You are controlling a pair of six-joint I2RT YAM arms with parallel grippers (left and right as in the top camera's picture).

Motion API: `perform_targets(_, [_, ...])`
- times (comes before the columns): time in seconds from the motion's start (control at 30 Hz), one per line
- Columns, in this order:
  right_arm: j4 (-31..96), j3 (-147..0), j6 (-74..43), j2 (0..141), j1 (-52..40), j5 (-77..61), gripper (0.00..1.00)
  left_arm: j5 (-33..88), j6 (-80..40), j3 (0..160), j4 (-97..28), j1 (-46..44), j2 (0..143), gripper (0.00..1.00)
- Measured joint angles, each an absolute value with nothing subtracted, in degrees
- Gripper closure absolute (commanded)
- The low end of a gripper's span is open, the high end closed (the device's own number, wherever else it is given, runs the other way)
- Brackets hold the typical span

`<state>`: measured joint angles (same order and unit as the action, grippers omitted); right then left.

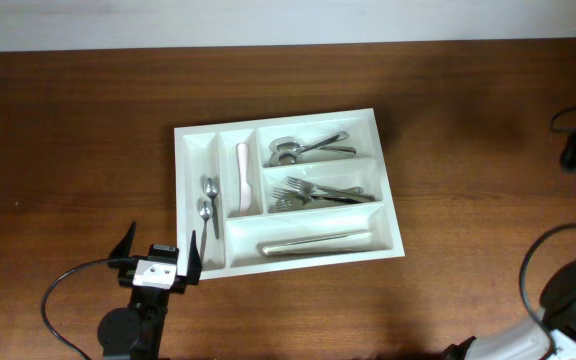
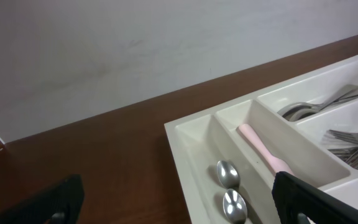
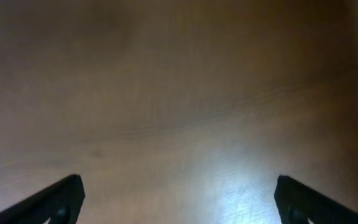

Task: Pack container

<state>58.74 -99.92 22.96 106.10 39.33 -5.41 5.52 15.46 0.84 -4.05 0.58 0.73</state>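
Note:
The white cutlery tray (image 1: 388,190) lies mid-table. Its far-left narrow slot holds two small spoons (image 1: 208,205), the second narrow slot a pale pink-handled utensil (image 1: 242,175). The crosswise slots hold spoons (image 1: 303,148), forks (image 1: 318,190) and knives (image 1: 313,242). My left gripper (image 1: 158,255) is open and empty just off the tray's front-left corner. In the left wrist view the tray (image 2: 188,149), the spoons (image 2: 229,186) and the pink handle (image 2: 260,149) lie ahead of the open left gripper (image 2: 179,208). My right gripper (image 3: 179,202) is open over bare wood.
The table is dark brown wood (image 1: 68,150). A pale wall runs behind its far edge (image 2: 104,50). Black cables (image 1: 58,300) trail from the left arm, and the right arm's base and cable (image 1: 568,290) sit at the front right corner.

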Motion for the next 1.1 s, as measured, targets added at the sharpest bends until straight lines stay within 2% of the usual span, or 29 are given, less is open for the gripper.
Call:
perform_targets(0.23, [41.67,-94.89,22.96,87.72,36.67,-12.45,0.02,5.52,15.46,0.84,-4.05,0.58,0.73,0.01])
perform_targets(0.5, [16.43,-73.30,23.22,61.89,22.28,-14.44,0.01,5.32,15.46,0.84,-4.05,0.58,0.73,0.01])
perform_targets(0.8, [12.34,-50.65,23.22,35.57,10.35,-14.48,0.01,5.32,15.46,0.84,-4.05,0.58,0.73,0.01])
perform_targets(1.1, [9.13,-38.44,23.38,17.67,2.70,-14.52,0.01,5.30,15.46,0.84,-4.05,0.58,0.69,0.01])
